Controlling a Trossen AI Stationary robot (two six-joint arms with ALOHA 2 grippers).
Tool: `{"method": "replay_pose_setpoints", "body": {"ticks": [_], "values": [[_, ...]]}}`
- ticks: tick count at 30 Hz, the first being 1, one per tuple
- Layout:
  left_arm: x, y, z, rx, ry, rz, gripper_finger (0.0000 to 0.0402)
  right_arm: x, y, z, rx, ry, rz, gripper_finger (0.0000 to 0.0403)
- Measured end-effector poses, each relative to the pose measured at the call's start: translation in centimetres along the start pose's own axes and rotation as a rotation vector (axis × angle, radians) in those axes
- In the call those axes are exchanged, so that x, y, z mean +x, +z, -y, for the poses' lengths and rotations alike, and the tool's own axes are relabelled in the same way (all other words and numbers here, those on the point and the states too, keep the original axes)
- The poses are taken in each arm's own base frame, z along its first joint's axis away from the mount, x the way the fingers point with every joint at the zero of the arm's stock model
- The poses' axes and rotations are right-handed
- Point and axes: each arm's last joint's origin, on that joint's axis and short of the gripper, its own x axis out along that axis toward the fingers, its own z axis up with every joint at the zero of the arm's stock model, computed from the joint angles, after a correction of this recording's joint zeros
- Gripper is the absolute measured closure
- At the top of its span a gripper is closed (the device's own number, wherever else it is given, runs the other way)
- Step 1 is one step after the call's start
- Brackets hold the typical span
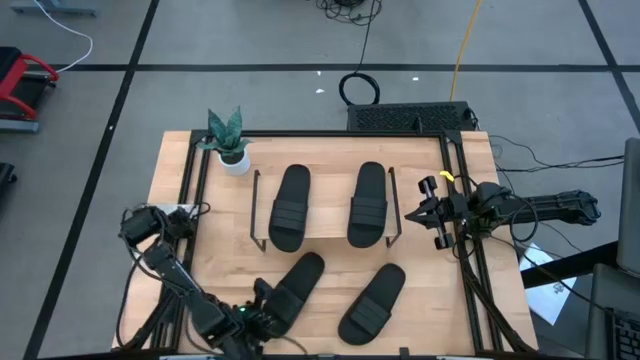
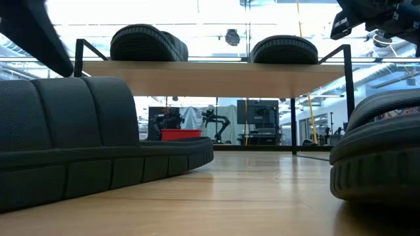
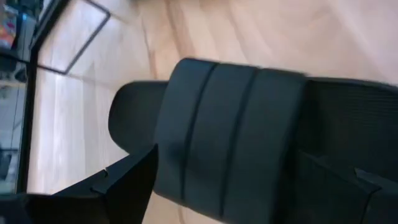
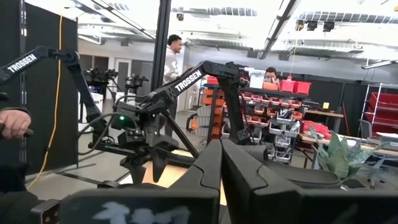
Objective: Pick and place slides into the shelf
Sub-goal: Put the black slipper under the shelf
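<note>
The left gripper [image 1: 262, 318] was wide open around a matte black slide sandal [image 1: 293, 285].
The sandal's wide strap [image 3: 230, 137] sat between its fingers [image 3: 118, 186], the sandal's long way running across from finger to finger.

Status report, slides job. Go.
Left gripper jaws open, straddling near-left slide. Right gripper shut, waiting beside shelf. Two slides on shelf, two on table. Nothing blocking.

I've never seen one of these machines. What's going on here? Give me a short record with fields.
On the shelf: two slides, side by side
On the table: two slides, in front of the shelf
Left gripper: open, fingers straddling the left table slide's strap, not yet closed
Right gripper: shut, empty, waiting beside the shelf's right end
Also there: potted plant at the table's back left
</note>
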Motion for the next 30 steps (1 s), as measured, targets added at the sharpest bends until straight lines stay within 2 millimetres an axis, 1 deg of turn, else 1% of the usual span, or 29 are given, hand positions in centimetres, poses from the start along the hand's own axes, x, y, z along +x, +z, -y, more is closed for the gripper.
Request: {"method": "replay_pose_setpoints", "body": {"ticks": [3, 8, 11, 13, 15, 17, 23, 24, 25, 30], "values": [[1.0, -0.1, 0.0, 0.014, 0.012, -0.025, 0.0053, 0.0, 0.0, 0.0, -0.006, -0.001, 0.000, 0.0403], [2.5, -0.5, -0.1, 0.088, 0.092, -0.053, 0.0053, 0.0, 0.0, 0.0, -0.015, -0.001, 0.000, 0.0403], [3.3, -0.5, -0.6, 0.061, 0.103, -0.074, 0.0053, 0.0, 0.0, 0.0, -0.015, -0.001, 0.000, 0.0403], [3.6, -0.4, -0.9, 0.015, 0.086, -0.086, 0.0063, 0.0, 0.0, 0.0, -0.015, -0.001, 0.000, 0.0403], [3.8, -0.4, -1.0, -0.009, 0.067, -0.096, 0.0094, 0.0, 0.0, 0.0, -0.015, -0.001, 0.000, 0.0403], [3.8, -0.4, -1.0, -0.021, 0.057, -0.101, 0.0143, 0.0, 0.0, 0.0, -0.013, -0.001, 0.000, 0.0403], [3.7, -0.3, -0.9, -0.116, 0.022, -0.106, 0.0350, 0.0, 0.0, 0.0, -0.012, -0.001, 0.000, 0.0403], [3.6, -0.4, -0.7, -0.118, 0.018, -0.104, 0.0374, 0.0, 0.0, 0.0, -0.012, -0.001, 0.000, 0.0403], [3.5, -0.4, -0.6, -0.125, 0.023, -0.099, 0.0385, 0.0, 0.0, 0.0, -0.012, -0.001, 0.000, 0.0403], [2.8, -0.5, -0.6, -0.198, 0.115, -0.091, 0.0395, 0.0, 0.0, 0.0, -0.004, -0.001, -0.001, 0.0403]]}}
